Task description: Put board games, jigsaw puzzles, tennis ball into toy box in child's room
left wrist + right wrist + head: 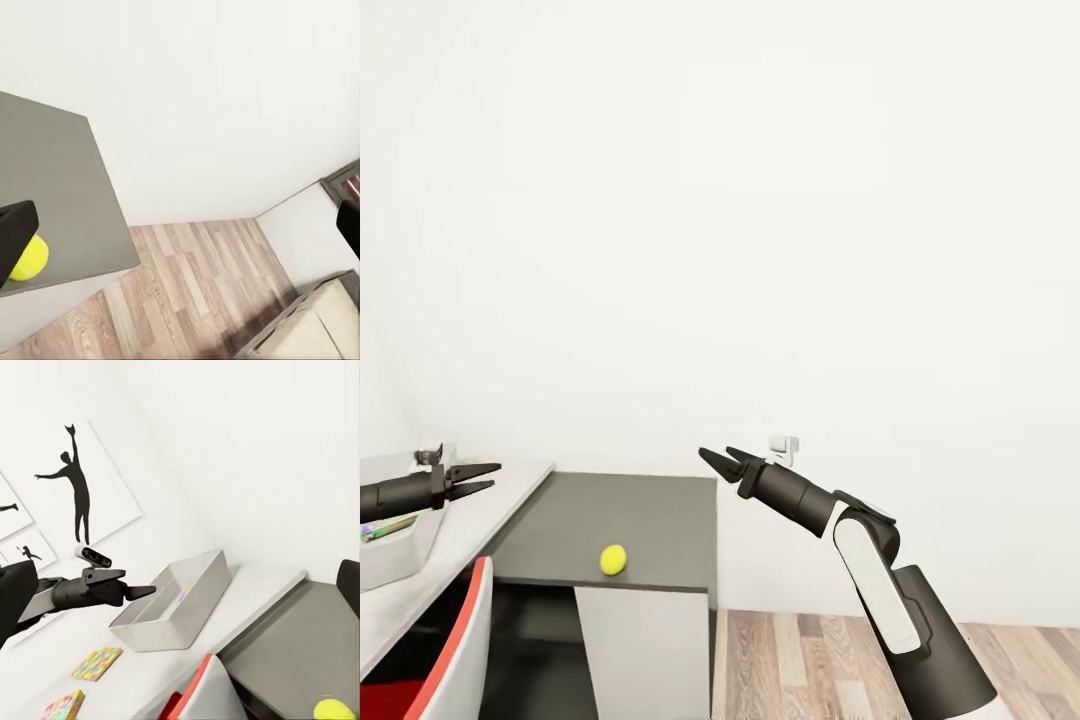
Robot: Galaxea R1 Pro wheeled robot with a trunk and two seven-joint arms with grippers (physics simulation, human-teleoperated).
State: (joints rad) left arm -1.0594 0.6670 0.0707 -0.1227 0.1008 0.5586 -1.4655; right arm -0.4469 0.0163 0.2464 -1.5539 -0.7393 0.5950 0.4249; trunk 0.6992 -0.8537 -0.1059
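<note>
Head view: tennis ball [613, 560] on table [650, 520]

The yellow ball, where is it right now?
In the head view the ball lies on the dark lower end of the table, near its front edge, between the two grippers.

The left gripper [488, 478] reaches in level from the side, its dark fingers slightly parted and holding nothing. The right arm rises from low on the right, bent at the elbow, with the right gripper [722, 460] parted, empty.
</note>
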